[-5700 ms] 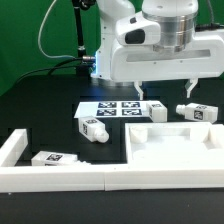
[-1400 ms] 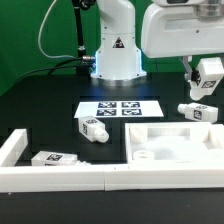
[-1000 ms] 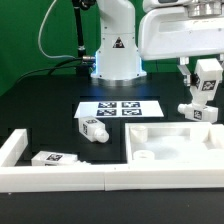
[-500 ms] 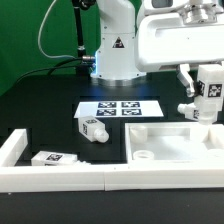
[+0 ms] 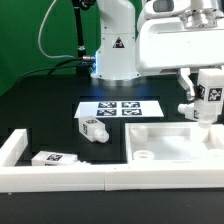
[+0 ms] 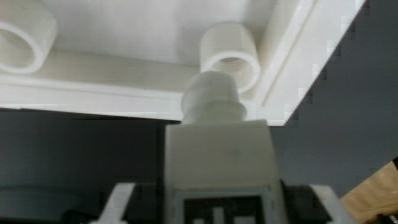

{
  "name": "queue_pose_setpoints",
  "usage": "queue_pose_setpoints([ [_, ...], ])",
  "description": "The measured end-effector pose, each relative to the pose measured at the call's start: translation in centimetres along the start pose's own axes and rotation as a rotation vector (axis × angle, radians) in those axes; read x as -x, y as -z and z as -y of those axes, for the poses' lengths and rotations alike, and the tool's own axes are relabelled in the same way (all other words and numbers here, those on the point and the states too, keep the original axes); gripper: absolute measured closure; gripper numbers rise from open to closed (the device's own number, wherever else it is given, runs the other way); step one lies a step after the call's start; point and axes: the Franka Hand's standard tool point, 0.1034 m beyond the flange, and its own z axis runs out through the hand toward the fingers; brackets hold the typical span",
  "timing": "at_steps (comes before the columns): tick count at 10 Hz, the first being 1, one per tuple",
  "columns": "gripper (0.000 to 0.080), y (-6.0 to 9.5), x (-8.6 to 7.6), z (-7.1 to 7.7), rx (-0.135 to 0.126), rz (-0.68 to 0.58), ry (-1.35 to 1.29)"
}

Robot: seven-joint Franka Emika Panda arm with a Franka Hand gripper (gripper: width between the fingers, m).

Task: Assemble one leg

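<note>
1. Holding one leg (image 5: 211, 92) clamped between its fingers, the gripper (image 5: 204, 82) hangs at the exterior view's right, above the far right part of the white tabletop (image 5: 180, 148).
2. The wrist view shows the leg (image 6: 221, 140) from behind. Its narrow rounded tip points at a raised corner socket (image 6: 231, 50) of the tabletop, with a second socket (image 6: 22, 45) off to one side.
3. The tip looks close to the socket mouth, but I cannot tell whether it touches.
4. I judge the step in hand to be lining up the leg for insertion; seating and screwing in are not yet done.
5. The next move calls for centring the tip over the socket, bringing the leg's axis square to it, then lowering gently before any turning. A skewed entry could jam or push the tabletop aside.
6. A spare leg (image 5: 197, 110) lies beyond the tabletop, another (image 5: 93, 128) beside the marker board (image 5: 120, 108), and a third (image 5: 52, 158) near the white border wall (image 5: 60, 180).
</note>
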Motion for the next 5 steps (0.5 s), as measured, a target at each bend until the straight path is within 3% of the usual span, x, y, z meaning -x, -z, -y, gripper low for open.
queue_pose_setpoints([
  [2, 0.0519, -0.4, -0.7, 0.1, -0.001, 0.003, 0.003],
  [4, 0.0519, -1.7, -2.4, 0.4, -0.004, -0.008, 0.006],
  [5, 0.0519, -2.2, -2.3, 0.7, -0.007, -0.014, 0.005],
])
